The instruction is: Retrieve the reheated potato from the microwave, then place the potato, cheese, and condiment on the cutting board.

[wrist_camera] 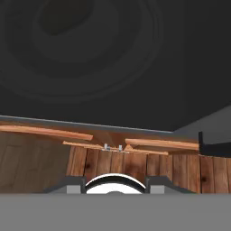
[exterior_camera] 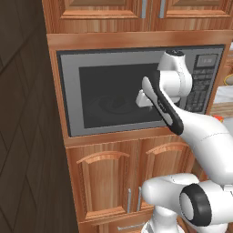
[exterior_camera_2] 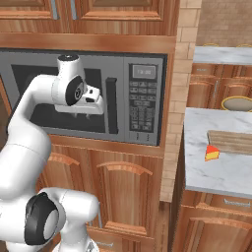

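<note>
The microwave (exterior_camera: 75, 95) is built into wooden cabinetry, and its dark glass door (exterior_camera_2: 44, 113) is closed. The keypad (exterior_camera_2: 142, 106) and vertical door handle (exterior_camera_2: 111, 106) are to the right of the glass. My gripper (exterior_camera_2: 83, 115) hangs close in front of the glass, left of the handle, open with nothing in it. The hand view looks at the lower door glass (wrist_camera: 90, 58), where faint turntable rings show. The potato is hidden behind the door. The cheese (exterior_camera_2: 212, 153) lies on the marble counter beside the cutting board (exterior_camera_2: 231, 141). The condiment is out of view.
Wooden cabinet doors (exterior_camera: 109, 182) sit below the microwave, and more cabinets (exterior_camera_2: 113, 10) above. A brick column (exterior_camera_2: 174, 123) separates the microwave from the marble counter (exterior_camera_2: 216, 172) on the right. A yellow-rimmed stool seat stands behind the counter.
</note>
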You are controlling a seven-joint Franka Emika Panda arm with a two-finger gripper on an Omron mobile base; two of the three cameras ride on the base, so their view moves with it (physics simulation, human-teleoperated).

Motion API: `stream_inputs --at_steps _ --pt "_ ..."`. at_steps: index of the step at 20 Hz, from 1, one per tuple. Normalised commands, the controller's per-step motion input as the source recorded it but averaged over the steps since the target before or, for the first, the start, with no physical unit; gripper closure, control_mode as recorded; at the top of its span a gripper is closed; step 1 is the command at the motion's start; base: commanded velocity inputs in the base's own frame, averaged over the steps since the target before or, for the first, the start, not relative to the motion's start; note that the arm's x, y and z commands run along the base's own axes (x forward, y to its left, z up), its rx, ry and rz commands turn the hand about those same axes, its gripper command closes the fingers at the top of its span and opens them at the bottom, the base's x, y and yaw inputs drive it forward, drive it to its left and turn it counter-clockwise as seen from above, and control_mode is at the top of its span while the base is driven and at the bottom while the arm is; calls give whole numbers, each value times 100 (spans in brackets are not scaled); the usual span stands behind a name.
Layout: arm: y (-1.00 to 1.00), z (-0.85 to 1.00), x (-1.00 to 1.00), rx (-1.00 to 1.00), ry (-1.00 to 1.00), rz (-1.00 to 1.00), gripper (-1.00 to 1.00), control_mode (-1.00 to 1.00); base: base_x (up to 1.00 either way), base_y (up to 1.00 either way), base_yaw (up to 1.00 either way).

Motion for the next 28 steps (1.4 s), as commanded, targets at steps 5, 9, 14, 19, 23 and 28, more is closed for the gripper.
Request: stream_inputs --at_steps 5,9,14,19,23,28 --pt "0 0 -13 0 -8 1 -100 -100 0 0 0" --pt "0 0 -35 -1 -26 1 -100 -100 0 0 0" --pt "-18 12 -30 2 -20 -7 -100 -100 0 0 0" --pt "-26 20 -23 2 -6 -13 -100 -100 0 0 0" --pt "-37 11 -21 1 -15 -11 -100 -100 0 0 0" --pt "-31 8 -16 2 -11 -3 -100 -100 0 0 0"
